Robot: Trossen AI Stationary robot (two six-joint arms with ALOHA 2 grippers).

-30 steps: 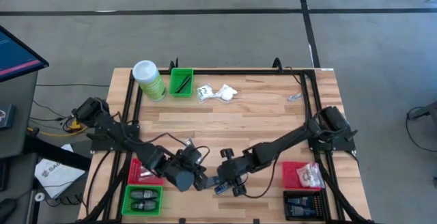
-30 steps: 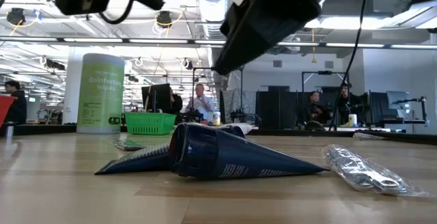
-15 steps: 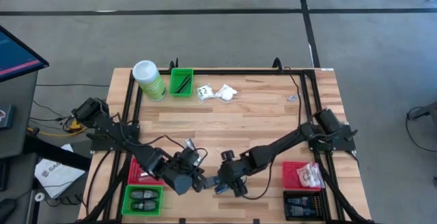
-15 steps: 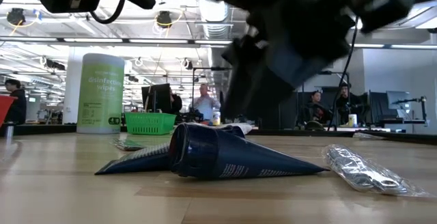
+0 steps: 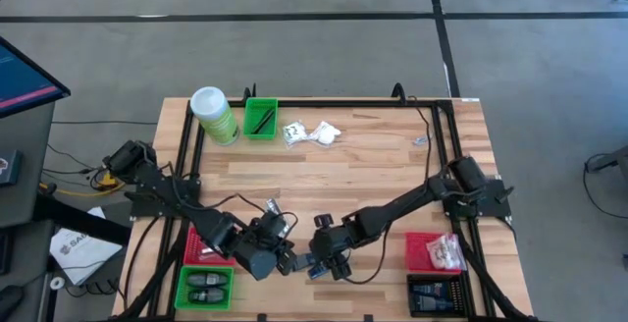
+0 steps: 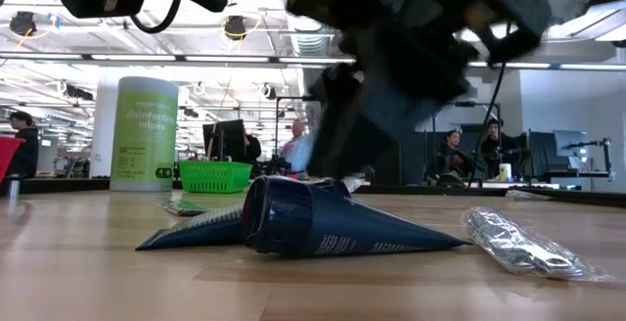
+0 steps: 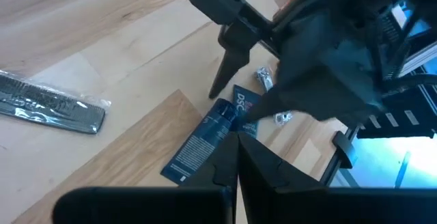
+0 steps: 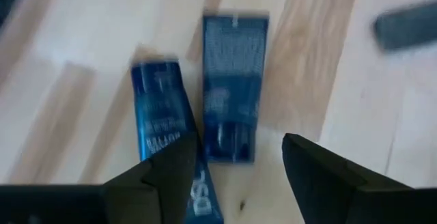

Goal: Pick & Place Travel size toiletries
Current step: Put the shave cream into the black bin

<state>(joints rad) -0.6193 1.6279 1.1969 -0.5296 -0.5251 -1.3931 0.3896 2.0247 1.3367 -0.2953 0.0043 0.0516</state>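
Two dark blue tubes (image 8: 232,87) lie side by side flat on the wood near the table's near edge (image 5: 316,270); the low view shows them in front (image 6: 323,225). My right gripper (image 8: 239,176) is open and hovers just above them, one finger over each side, touching nothing; it shows blurred in the low view (image 6: 391,86). My left gripper (image 7: 236,166) is shut and waits just left of the tubes (image 5: 273,253). White sachets (image 5: 312,133) rest at the far side. A clear-wrapped packet (image 6: 518,245) lies right of the tubes.
A dark wrapped packet (image 7: 51,106) lies on the wood beyond my left gripper. The green canister (image 5: 214,114) and a green bin (image 5: 260,118) stand at the far left. Red bins (image 5: 432,251) (image 5: 201,248), a green bin (image 5: 204,288) and a black bin (image 5: 437,295) line the near corners.
My right gripper has come down toward the two blue tubes, staying open, and is still moving, as its blur shows. My left arm has stayed still. The tubes have not moved.
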